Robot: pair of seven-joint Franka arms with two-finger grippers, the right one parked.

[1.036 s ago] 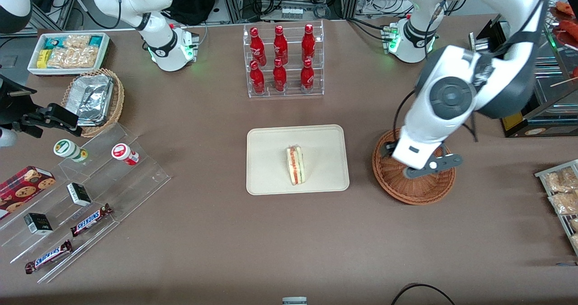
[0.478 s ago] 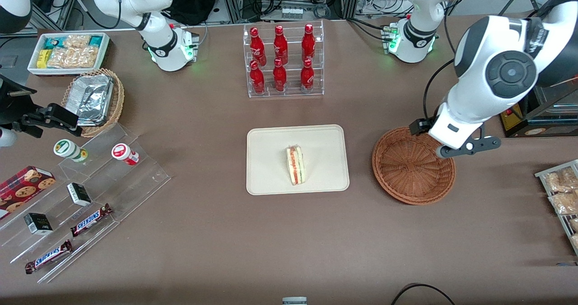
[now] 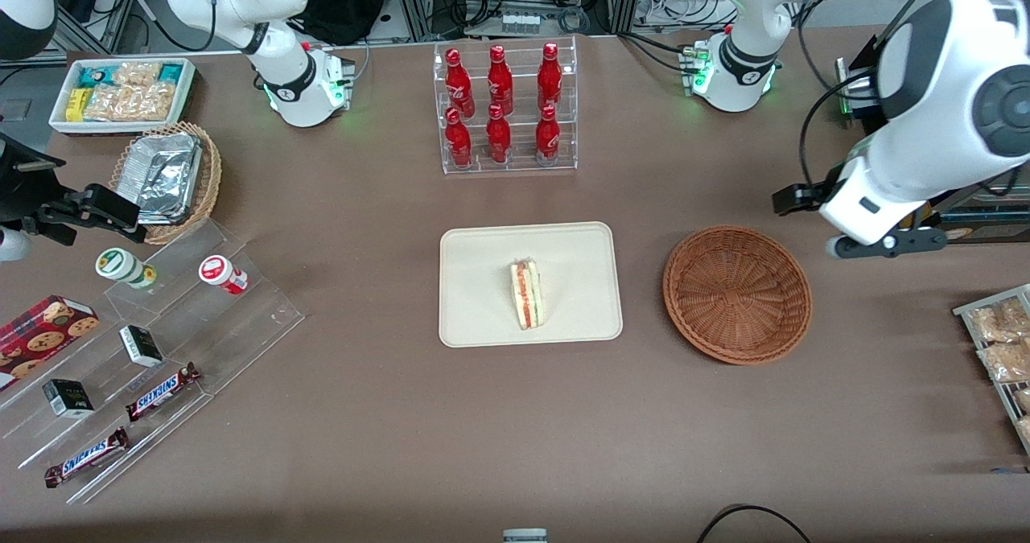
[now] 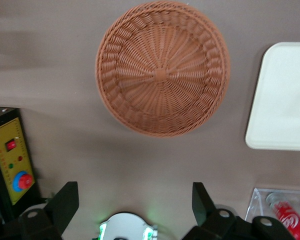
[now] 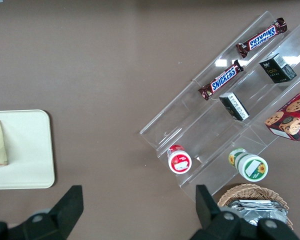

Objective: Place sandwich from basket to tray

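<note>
The sandwich point(image 3: 526, 294), a pale wedge with red and green filling, lies on the cream tray point(image 3: 483, 253) in the middle of the table. The reddish-brown woven basket point(image 3: 737, 294) stands beside the tray toward the working arm's end and holds nothing. My gripper point(image 3: 865, 217) hangs high above the table, off the basket's rim toward the working arm's end and a little farther from the front camera. In the left wrist view the gripper point(image 4: 135, 192) is open, its dark fingers point(image 4: 65, 200) wide apart with nothing between them, and the basket point(image 4: 162, 67) and a tray corner point(image 4: 282, 100) show below.
A clear rack of red bottles point(image 3: 503, 109) stands farther from the front camera than the tray. A black box with a yellow control panel point(image 4: 12, 160) sits near the gripper. Snack packets point(image 3: 998, 334) lie at the working arm's end; an acrylic stand point(image 3: 145, 342) at the parked arm's.
My arm has swung off the basket toward the working arm's end of the table, leaving the whole basket in sight. The sandwich has stayed on the tray.
</note>
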